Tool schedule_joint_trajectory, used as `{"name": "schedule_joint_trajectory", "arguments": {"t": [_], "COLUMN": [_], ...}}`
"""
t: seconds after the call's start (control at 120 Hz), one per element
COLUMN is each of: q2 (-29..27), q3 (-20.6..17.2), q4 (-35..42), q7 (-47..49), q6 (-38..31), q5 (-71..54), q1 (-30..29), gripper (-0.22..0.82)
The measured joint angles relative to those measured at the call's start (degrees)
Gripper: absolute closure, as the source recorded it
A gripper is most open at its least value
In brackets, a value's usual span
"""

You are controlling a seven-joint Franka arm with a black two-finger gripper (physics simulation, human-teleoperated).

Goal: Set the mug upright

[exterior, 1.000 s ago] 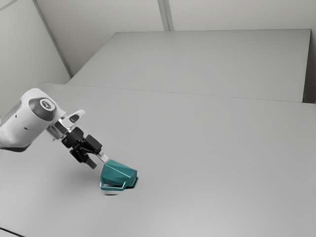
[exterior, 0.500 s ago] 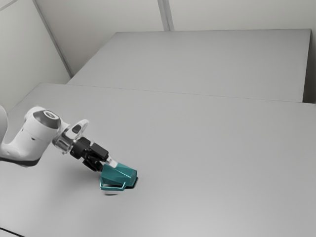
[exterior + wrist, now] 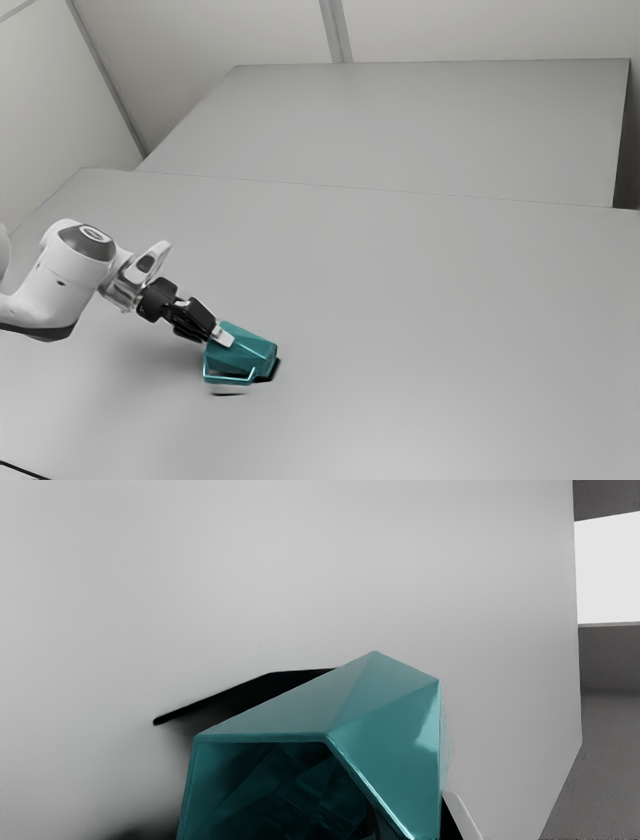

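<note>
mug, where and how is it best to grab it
I'd pinch the mug by its thin rim, coming from the exterior view's left: it lies on its side, open mouth facing that way, so the wall's edge is exposed.

You've got a plain grey surface (image 3: 430,320), a 2nd grey slab (image 3: 430,125) behind it, pale walls (image 3: 205,40) with a grey strip (image 3: 337,30), plus 1 thin black line (image 3: 22,468) low at the exterior view's left. Your wrist view catches a bright white patch (image 3: 607,570) too.
</note>
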State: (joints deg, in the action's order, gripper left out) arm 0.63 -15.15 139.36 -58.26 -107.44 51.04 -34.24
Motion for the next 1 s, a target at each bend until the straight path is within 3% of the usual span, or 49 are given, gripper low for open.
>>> {"name": "schedule_joint_trajectory", "arguments": {"t": [0.4, 0.7, 0.842, 1.0], "q2": [-2.5, -8.3, -11.2, -11.0], "q3": [-1.9, -10.3, -17.8, -21.7], "q4": [-0.8, -2.3, -4.7, -5.5], "q7": [-3.2, -1.5, 3.3, 11.1], "q6": [-0.9, -5.7, -9.3, -14.4], "q5": [-0.1, -5.4, -17.6, -32.1], "q1": [1.3, 1.3, 1.5, 2.0], "gripper": [0.78, 0.78, 0.78, 0.78]}}
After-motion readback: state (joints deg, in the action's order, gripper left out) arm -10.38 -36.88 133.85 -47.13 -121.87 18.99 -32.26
